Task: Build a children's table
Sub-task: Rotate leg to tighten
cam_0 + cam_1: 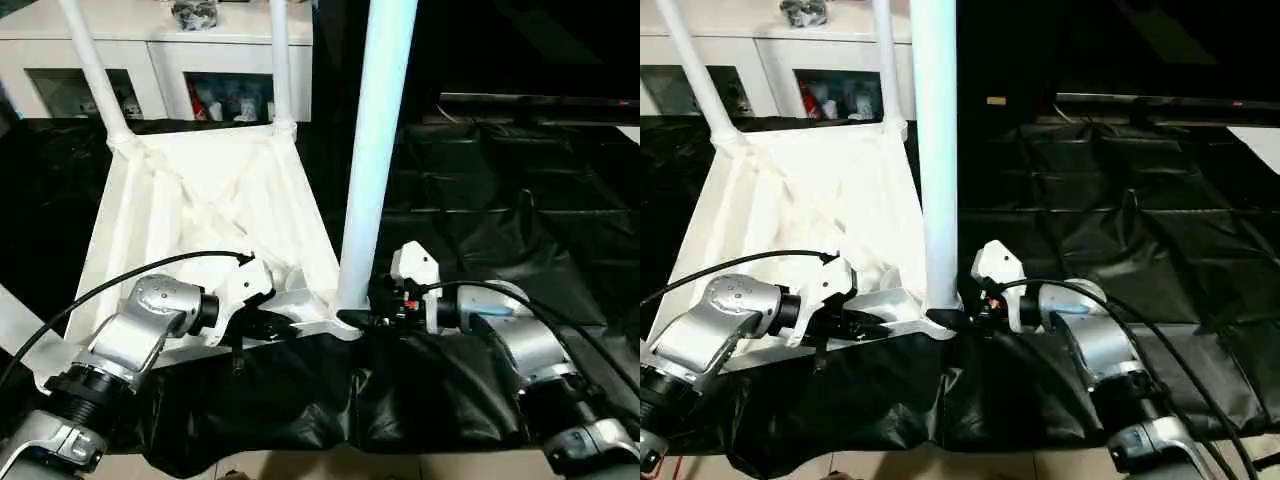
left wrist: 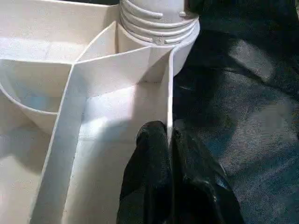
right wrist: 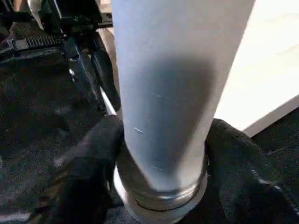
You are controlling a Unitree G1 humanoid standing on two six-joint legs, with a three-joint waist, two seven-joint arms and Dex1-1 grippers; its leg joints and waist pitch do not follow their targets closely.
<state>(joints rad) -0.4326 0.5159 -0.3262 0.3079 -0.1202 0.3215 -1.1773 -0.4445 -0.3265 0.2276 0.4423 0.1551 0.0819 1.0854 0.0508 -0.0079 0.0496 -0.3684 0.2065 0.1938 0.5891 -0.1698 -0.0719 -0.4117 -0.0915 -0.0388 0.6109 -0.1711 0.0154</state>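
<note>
Lying upside down on the black sheeting, the tabletop shows its ribbed underside, and four legs can be seen standing up from its corner sockets. Two slimmer-looking ones rise at the far corners, one at about eleven o'clock and one at about twelve, with the white cabinet behind them. The third, the near leg, stands at the near right corner, at roughly five o'clock of the tabletop, and runs up out of the top of the head views.

The left claw is pressed together on the thin near rim of the tabletop; in the left wrist view its black fingers pinch that wall on both sides, just short of the threaded socket. I judge it is steadying the top.

The right claw sits at the foot of the near leg, a finger on each side of the tube right above its collar. Its fingers look to be touching or very nearly touching the tube; whether they grip it firmly I cannot tell.

By my judgement the build is well along: four legs are in place, and the near one may want further tightening. The near left corner is partly hidden by the left forearm, but the fourth leg rises there and runs out past the left edge of the left head view.
</note>
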